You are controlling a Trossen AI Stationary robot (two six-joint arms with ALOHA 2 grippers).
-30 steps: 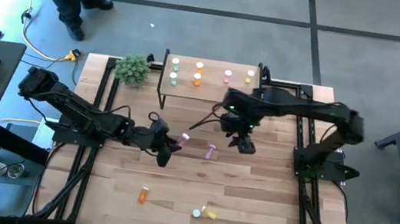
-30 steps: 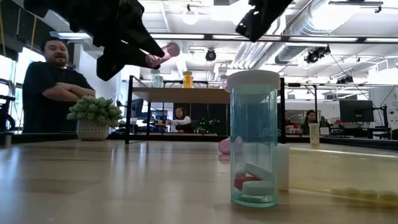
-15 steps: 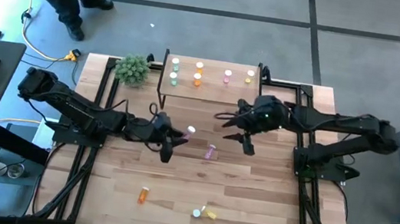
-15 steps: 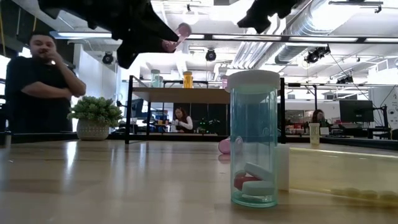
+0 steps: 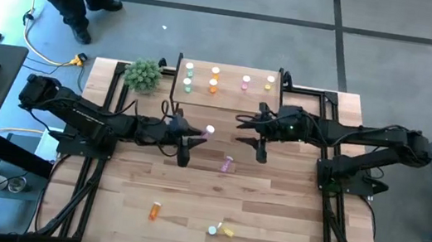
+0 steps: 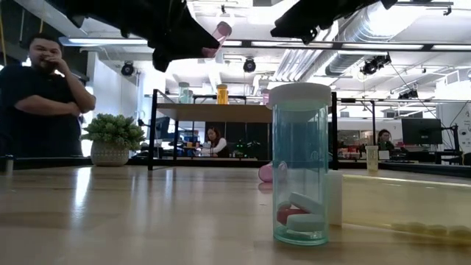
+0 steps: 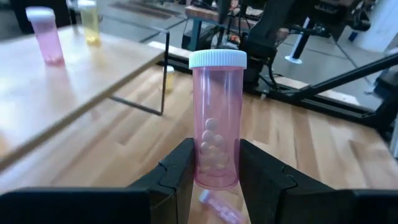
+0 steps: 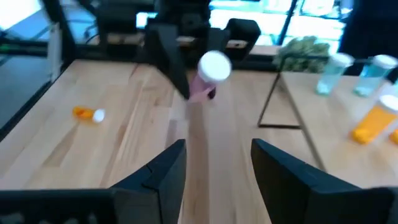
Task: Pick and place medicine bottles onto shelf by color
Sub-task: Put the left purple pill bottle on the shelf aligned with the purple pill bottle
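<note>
Above the table's middle, just before the shelf (image 5: 228,89), hangs the left gripper (image 5: 189,140), fingers (image 7: 180,171) clamped on a pink bottle (image 7: 217,118), white cap pointing up, small pills showing inside. Facing it from the right, near but apart, hovers the right gripper (image 5: 258,135), jaws spread wide and empty. On the shelf stand green (image 5: 188,76), orange (image 5: 214,80), pink (image 5: 245,81) and yellow (image 5: 270,81) bottles, grouped by colour. Down on the tabletop (image 5: 286,222) lie a second pink bottle (image 5: 227,164) between the two grippers, an orange one (image 5: 155,209) nearer the front, and a yellow one (image 5: 226,231) beside an upright green one (image 5: 212,230). At the table's back left corner sits a plant (image 5: 143,74); beyond that edge stands a person (image 6: 40,96).
</note>
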